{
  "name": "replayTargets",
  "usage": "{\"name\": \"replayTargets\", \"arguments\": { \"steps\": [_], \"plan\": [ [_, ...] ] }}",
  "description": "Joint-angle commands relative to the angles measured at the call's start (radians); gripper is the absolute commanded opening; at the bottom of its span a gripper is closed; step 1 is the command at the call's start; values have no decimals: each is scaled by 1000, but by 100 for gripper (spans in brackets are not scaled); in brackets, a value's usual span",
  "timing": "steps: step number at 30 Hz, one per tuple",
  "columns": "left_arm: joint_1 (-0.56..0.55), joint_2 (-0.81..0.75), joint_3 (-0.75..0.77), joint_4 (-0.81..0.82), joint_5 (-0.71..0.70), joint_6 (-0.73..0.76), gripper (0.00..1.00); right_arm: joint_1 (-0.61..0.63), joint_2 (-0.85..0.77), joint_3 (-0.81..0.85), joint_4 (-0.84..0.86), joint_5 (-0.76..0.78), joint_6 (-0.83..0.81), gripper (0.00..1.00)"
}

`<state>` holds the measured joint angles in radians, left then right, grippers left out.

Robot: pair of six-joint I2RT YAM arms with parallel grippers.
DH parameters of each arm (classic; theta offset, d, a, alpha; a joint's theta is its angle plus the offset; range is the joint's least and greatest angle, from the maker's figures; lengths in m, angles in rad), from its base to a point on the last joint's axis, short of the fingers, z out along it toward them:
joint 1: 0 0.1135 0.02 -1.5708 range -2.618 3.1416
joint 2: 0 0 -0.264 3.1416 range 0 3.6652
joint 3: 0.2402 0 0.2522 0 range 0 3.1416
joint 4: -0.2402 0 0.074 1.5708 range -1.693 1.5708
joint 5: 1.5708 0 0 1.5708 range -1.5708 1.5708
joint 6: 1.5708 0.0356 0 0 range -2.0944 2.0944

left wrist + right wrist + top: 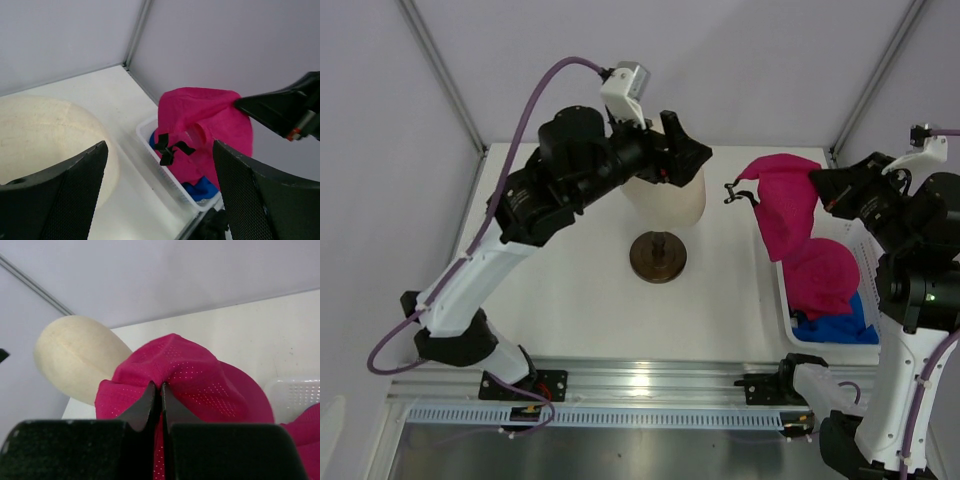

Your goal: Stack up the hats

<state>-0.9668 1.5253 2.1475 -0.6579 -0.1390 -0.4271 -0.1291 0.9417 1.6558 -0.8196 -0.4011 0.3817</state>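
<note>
The right gripper (161, 388) was clamped shut on the crown of a bright magenta-pink soft fabric baseball cap (200, 380), its two fingers pinched together on a fold of the perforated cloth. The cap hung from that pinch in the air over the far end of a white plastic mesh basket (784, 296) at the right side of the white table (580, 300), with its black back strap dangling toward the middle. Under it the basket held more magenta fabric (825, 275), seemingly a second cap though I could not tell for sure, and a crumpled royal blue cap (840, 325) at the near end. The left gripper (159, 146) stood with its fingers wide apart and nothing between them, poised just beside the cream egg-shaped mannequin head (75, 357), which rose bare from its dark round stand (658, 257) well apart from the basket. As I judged it, the task was at its opening. One cap was in hand, none had been set down as a base, and no hat sat on another in any orderly way. The whole stack was left to build.
</note>
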Motion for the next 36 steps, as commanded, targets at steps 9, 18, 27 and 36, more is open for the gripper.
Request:
{"name": "replayTargets", "arguments": {
  "steps": [9, 18, 27, 36],
  "plan": [
    [-110, 157, 132, -175, -249, 80, 86, 6, -26, 6, 198, -51, 138, 0],
    [-113, 194, 134, -123, -203, 28, 86, 11, -34, -21, 243, -122, 169, 0],
    [-113, 190, 123, -56, -165, -35, 84, 22, -57, -65, 258, -113, 174, 0],
    [-113, 257, 129, -8, -197, -79, 71, 28, -84, -79, 284, -119, 206, 0]
  ]
}}
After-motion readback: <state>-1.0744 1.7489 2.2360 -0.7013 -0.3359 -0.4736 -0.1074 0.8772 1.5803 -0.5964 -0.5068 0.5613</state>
